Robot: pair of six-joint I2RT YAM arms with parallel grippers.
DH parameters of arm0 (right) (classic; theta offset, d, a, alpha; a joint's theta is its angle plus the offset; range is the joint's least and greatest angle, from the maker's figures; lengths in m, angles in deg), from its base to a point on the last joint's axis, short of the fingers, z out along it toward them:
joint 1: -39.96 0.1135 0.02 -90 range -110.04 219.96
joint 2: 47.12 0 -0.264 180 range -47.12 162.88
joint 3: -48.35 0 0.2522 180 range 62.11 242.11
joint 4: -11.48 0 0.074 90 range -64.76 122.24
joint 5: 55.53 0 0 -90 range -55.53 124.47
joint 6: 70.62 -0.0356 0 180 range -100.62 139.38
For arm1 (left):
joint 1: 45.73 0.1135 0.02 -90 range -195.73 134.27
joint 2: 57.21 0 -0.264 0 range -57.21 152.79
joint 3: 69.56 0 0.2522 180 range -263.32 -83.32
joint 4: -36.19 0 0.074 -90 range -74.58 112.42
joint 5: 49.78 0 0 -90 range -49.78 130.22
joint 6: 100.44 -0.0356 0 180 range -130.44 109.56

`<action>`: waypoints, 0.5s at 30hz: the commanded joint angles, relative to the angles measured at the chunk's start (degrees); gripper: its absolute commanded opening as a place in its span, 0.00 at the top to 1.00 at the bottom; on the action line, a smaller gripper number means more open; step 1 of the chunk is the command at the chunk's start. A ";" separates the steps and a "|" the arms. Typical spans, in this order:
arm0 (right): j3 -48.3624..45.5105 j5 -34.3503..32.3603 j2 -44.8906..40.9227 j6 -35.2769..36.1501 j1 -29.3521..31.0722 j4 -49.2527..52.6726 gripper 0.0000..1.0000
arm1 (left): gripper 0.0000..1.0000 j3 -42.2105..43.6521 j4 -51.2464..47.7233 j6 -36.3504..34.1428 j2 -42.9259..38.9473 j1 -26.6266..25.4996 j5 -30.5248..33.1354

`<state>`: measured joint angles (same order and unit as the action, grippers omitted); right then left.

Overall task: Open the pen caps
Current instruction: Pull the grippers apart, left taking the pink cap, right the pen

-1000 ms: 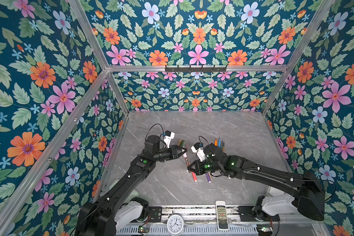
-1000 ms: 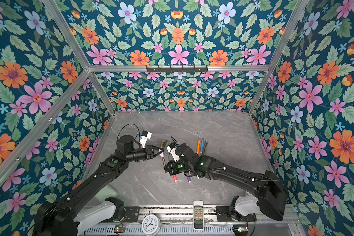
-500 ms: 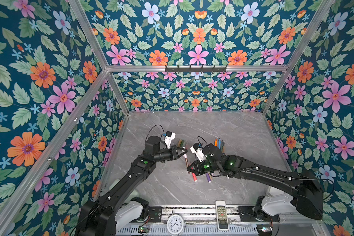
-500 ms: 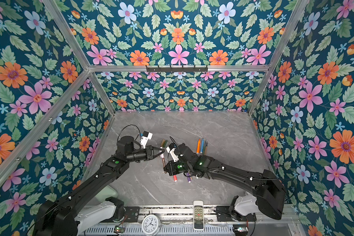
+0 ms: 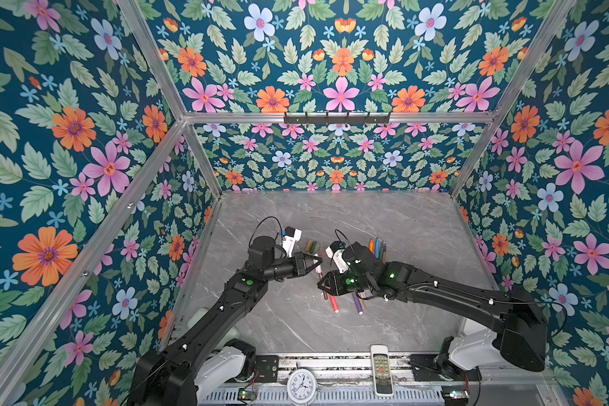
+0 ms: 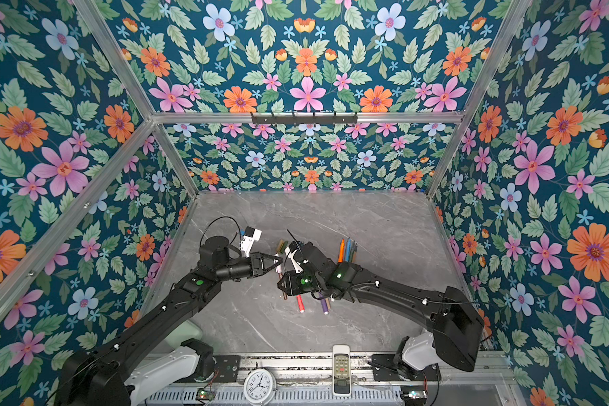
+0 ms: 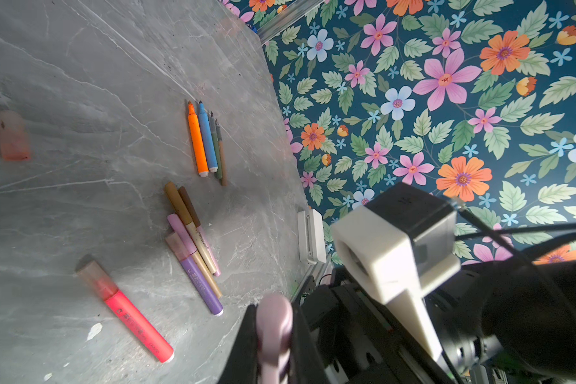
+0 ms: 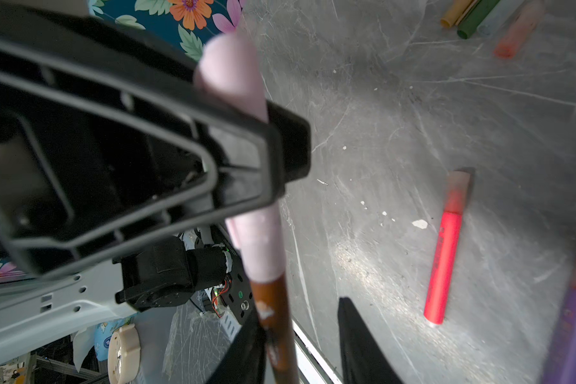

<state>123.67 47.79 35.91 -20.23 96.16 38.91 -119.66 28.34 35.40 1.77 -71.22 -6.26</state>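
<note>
A pen with a brown body [image 8: 276, 319] and a pink pen cap [image 8: 256, 239] hangs in the air between my two grippers. My left gripper [image 7: 275, 345] is shut on the pink cap [image 7: 275, 325], which is also visible in both top views [image 5: 318, 269] [image 6: 278, 269]. My right gripper [image 8: 300, 349] is open around the brown body. The body rests against one finger [image 8: 243, 349], with a gap to the other. On the table lie a capped red pen [image 7: 137, 322], a bunch of capped pens [image 7: 197, 246], several uncapped pens [image 7: 203, 139] and a loose reddish cap [image 7: 12, 136].
More loose caps [image 8: 473, 16] lie together at the far side of the table. A white remote [image 5: 381, 369] and a small clock [image 5: 301, 386] sit on the front rail. Floral walls [image 5: 85, 175] enclose the grey table [image 5: 366, 218] on three sides.
My left gripper has closed on the pink cap. My right gripper has opened its jaws off the brown pen body. Both arms have stayed almost in place.
</note>
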 commanded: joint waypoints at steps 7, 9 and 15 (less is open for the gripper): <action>-2.07 -0.71 -0.85 0.47 0.05 -0.38 1.00 | 1.00 -5.33 -3.58 -6.50 2.98 0.42 2.53; -3.85 -0.09 -1.67 0.00 0.04 -1.20 1.00 | 1.00 -9.87 -6.41 -9.91 6.16 1.73 4.20; -11.32 -0.36 -8.33 -2.05 0.42 -3.68 1.00 | 1.00 -25.38 -13.18 -17.09 18.52 4.49 8.79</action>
<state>114.19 47.99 30.03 -20.76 96.75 34.47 -141.86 17.26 23.66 17.75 -66.81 -1.60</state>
